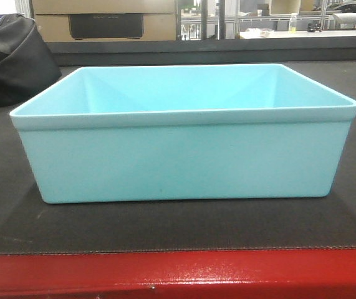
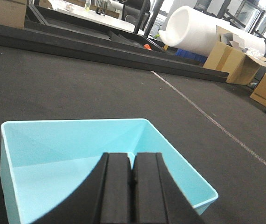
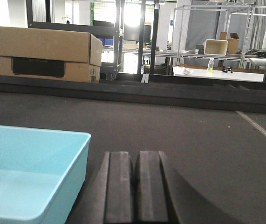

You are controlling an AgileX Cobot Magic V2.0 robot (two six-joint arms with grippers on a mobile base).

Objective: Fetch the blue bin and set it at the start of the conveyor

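Aqua blue bin [image 1: 184,156] sitting upright on conveyor start [image 1: 178,230] behind its red edge [image 1: 178,274]; left gripper [image 2: 133,179] and right gripper [image 3: 136,186] hovering, pads pressed together, gripping nothing.

The blue bin [image 1: 184,156] is showing a pale aqua, plain and unpatterned inside and out. The conveyor start [image 1: 178,230] is showing dark grey with a fine woven texture (its front edge is gleaming glossy red). A thin whitish line [image 2: 207,116] is crossing the belt. The cardboard box [image 3: 42,53] is showing tan.
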